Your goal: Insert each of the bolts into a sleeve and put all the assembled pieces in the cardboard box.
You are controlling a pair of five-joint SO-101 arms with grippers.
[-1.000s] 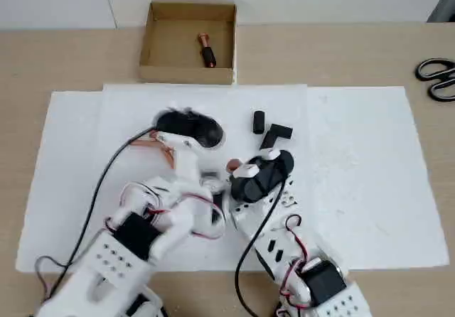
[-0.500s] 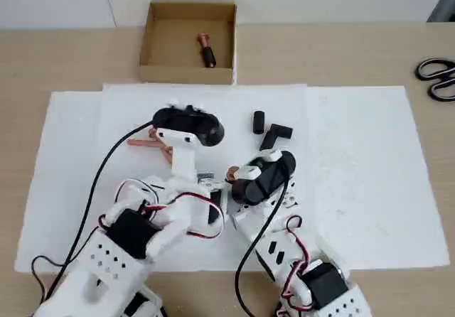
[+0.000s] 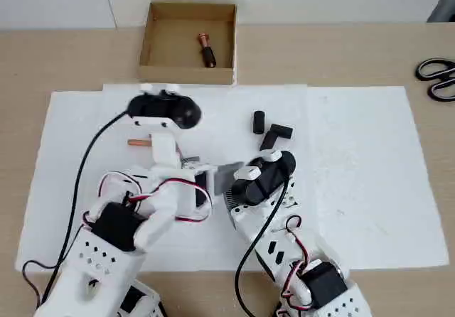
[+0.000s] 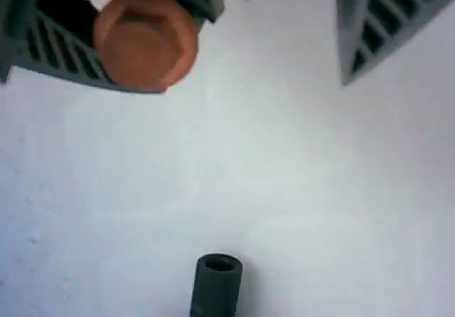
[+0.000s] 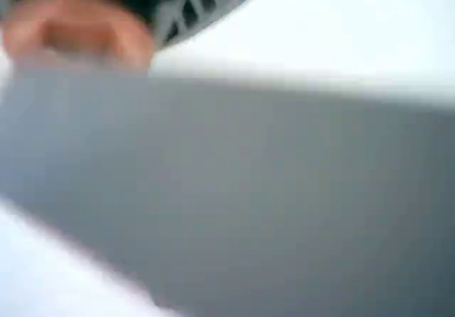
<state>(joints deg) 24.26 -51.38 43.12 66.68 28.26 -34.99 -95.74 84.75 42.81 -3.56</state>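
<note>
One assembled piece (image 3: pixel 206 50), a copper bolt seated in a black sleeve, lies in the shallow open cardboard box (image 3: pixel 185 74). The box stands on the wooden table (image 3: pixel 355 54) just past the far edge of the white paper sheet (image 3: pixel 355 175). Short black tubular sleeves (image 3: pixel 258 121) lie loose near the sheet's middle, closer to its far edge, and none has a bolt in it.

Over the last second the left arm has swung away from them toward the sheet's left edge, while the right arm has hardly shifted. A bare copper-coloured bolt (image 3: pixel 138 143) still shows beside the left arm, well apart from the sleeves. The left gripper (image 4: pixel 245 65) has its fingers spread wide. A hexagonal copper bolt head (image 4: pixel 146 47) sits just beside one finger, clamped by the right gripper. A black sleeve (image 4: pixel 217 285) lies on the paper ahead.

The right gripper (image 3: pixel 229 183) sits near the sheet's middle, just beside the left arm; it grips a copper bolt. By my judgement no insertion is under way, and most of the task remains.
</note>
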